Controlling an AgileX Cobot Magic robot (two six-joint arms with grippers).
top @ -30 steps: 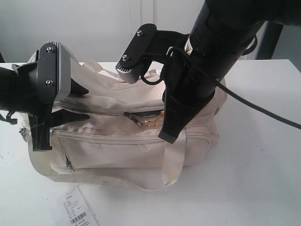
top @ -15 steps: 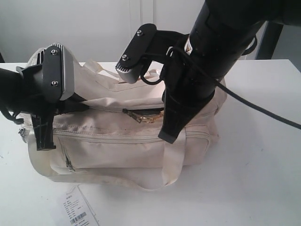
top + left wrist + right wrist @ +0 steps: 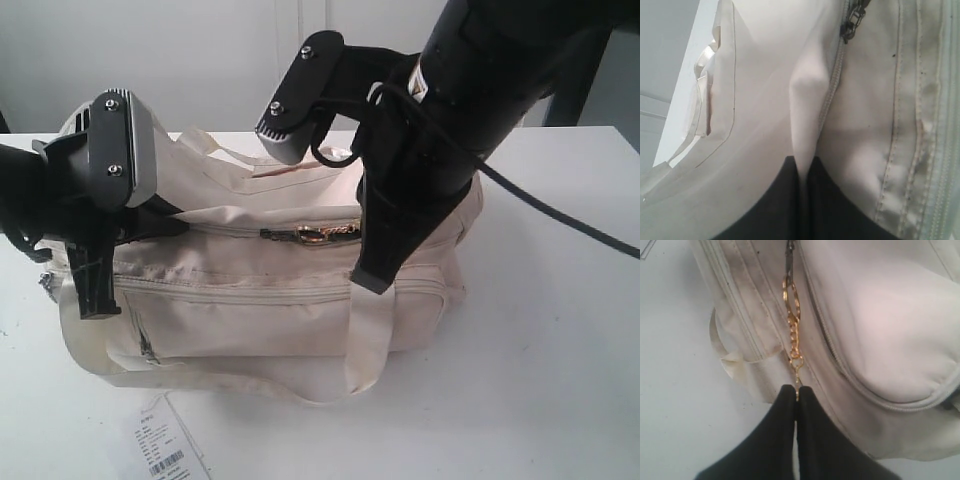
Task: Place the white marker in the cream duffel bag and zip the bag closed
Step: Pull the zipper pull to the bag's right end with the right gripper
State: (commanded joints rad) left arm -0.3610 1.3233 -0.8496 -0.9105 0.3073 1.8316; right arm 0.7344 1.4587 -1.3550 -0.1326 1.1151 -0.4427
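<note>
The cream duffel bag [image 3: 270,300] sits upright in the middle of the white table. My left gripper [image 3: 178,224] is at the bag's left end, shut on a fold of cream fabric [image 3: 805,100] beside the grey top zipper [image 3: 832,85]. My right gripper [image 3: 797,390] is shut on the end of the gold charm [image 3: 792,315], which hangs from the zipper pull. In the exterior view the charm [image 3: 325,235] stretches right toward the right gripper [image 3: 374,278]. The white marker is hidden.
A flat white barcode label [image 3: 160,445] lies on the table [image 3: 540,380] in front of the bag. A cream strap handle [image 3: 365,340] loops down the bag's front. A front pocket zipper pull [image 3: 147,347] hangs at the lower left.
My left gripper's fingers, spread a second ago, have closed on the bag's fabric. My right gripper has moved up and right, drawing the charm taut, and the top opening has flattened.
</note>
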